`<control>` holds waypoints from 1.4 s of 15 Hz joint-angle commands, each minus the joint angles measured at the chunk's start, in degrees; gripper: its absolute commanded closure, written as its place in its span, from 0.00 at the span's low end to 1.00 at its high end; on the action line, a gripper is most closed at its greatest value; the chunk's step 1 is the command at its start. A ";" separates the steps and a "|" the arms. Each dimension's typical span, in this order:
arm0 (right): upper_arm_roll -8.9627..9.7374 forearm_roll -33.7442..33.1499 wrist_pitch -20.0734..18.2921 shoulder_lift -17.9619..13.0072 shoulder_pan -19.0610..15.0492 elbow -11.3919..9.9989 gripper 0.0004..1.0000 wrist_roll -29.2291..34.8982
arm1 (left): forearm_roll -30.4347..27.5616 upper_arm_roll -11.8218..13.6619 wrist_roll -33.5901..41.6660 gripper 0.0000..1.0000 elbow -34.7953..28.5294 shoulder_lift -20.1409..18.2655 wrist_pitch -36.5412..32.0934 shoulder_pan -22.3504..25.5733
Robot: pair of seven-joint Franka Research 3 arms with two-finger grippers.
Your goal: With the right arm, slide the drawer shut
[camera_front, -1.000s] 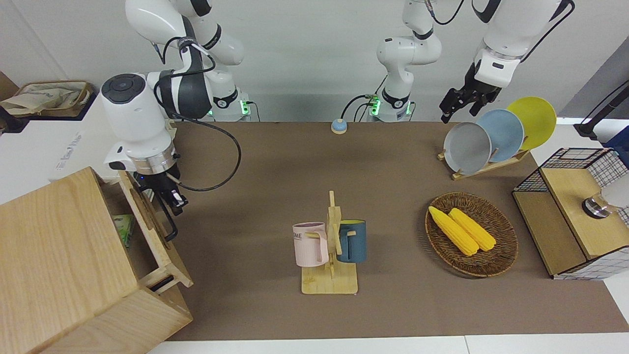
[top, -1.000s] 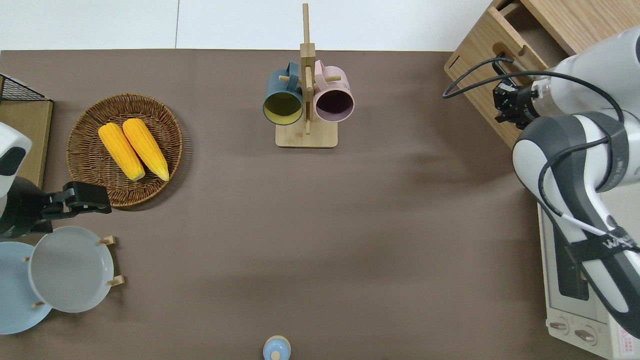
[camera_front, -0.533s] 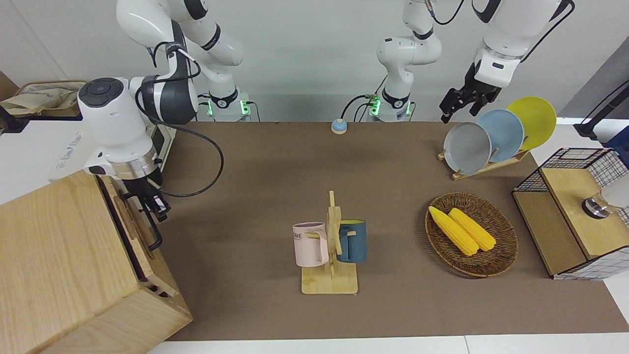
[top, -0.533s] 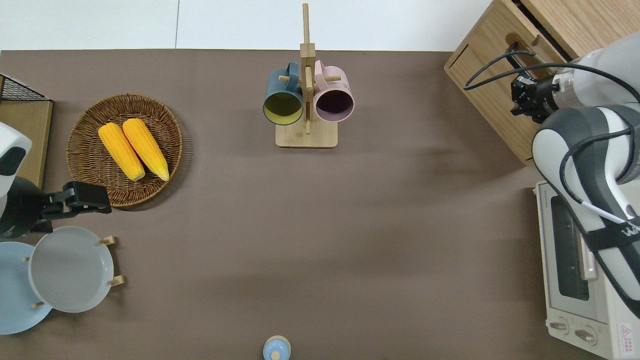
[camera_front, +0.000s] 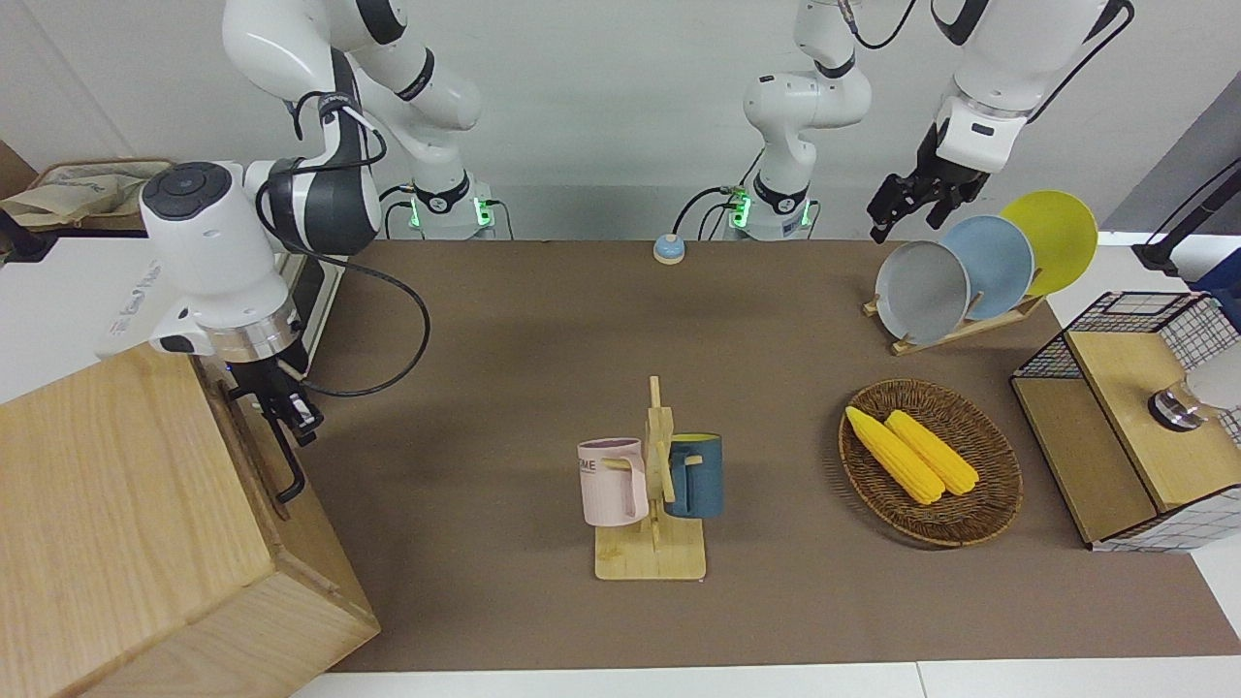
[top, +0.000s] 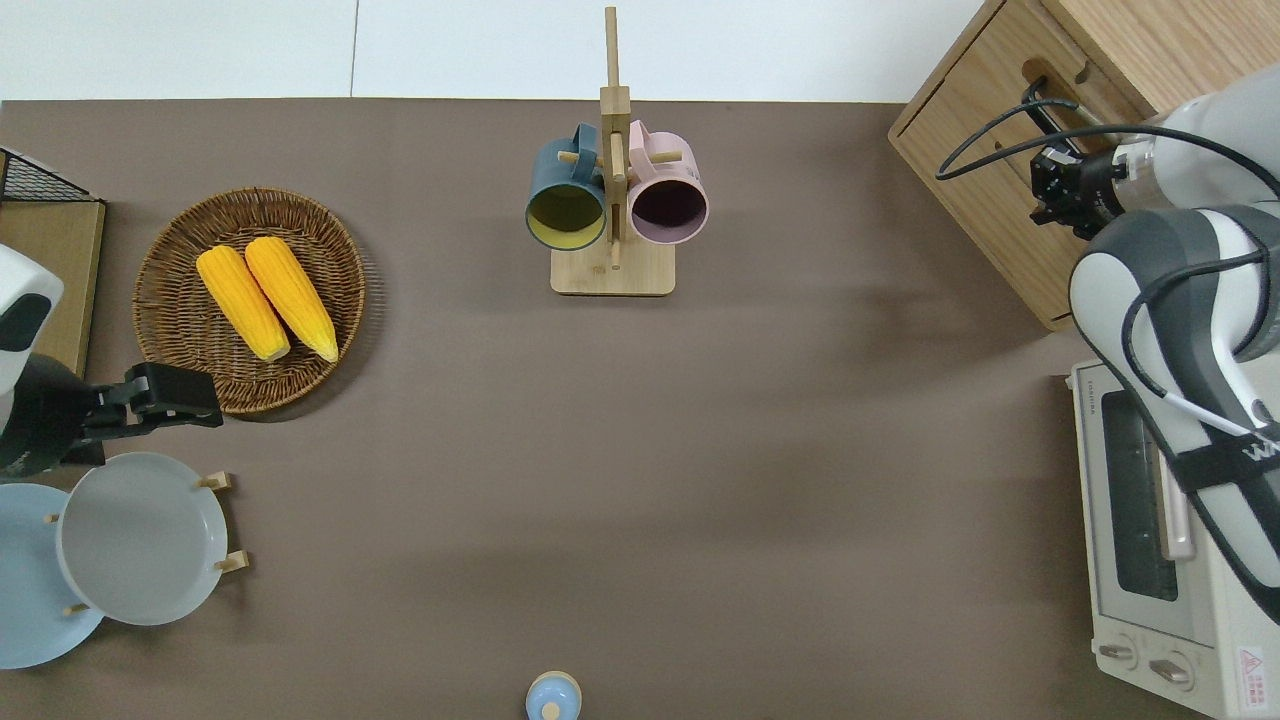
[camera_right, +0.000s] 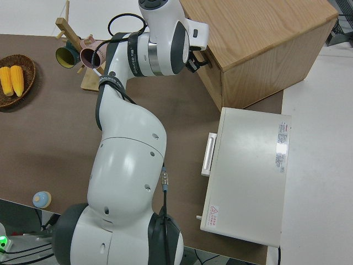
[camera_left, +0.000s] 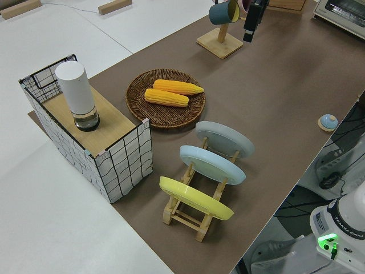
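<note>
Right claw (camera_front: 288, 412) against shut drawer (camera_front: 254, 448) handle

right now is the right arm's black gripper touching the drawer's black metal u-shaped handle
Touching. In the front view the right gripper sits against the black metal handle with no visible gap; the light-wood drawer looks flush with the cabinet.

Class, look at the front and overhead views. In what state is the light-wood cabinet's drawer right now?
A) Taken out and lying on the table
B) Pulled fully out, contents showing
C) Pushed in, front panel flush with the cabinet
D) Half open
C: the drawer sits flush in the cabinet, no interior showing, with the right gripper at its black handle.
</note>
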 commanded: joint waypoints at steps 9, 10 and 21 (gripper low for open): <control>-1.31 3.75 -5.42 -12.94 4.31 -8.54 1.00 -18.64 | -0.05 0.25 0.51 0.01 0.21 -0.48 -0.97 -0.07; -2.36 5.86 -7.70 -14.43 5.19 -8.81 1.00 -22.78 | -0.05 0.25 0.51 0.01 0.21 -0.48 -0.89 -0.07; -11.85 14.22 -25.37 -25.34 10.99 -8.99 0.01 -55.84 | -0.05 0.25 0.51 0.01 0.21 -0.48 -0.89 -0.07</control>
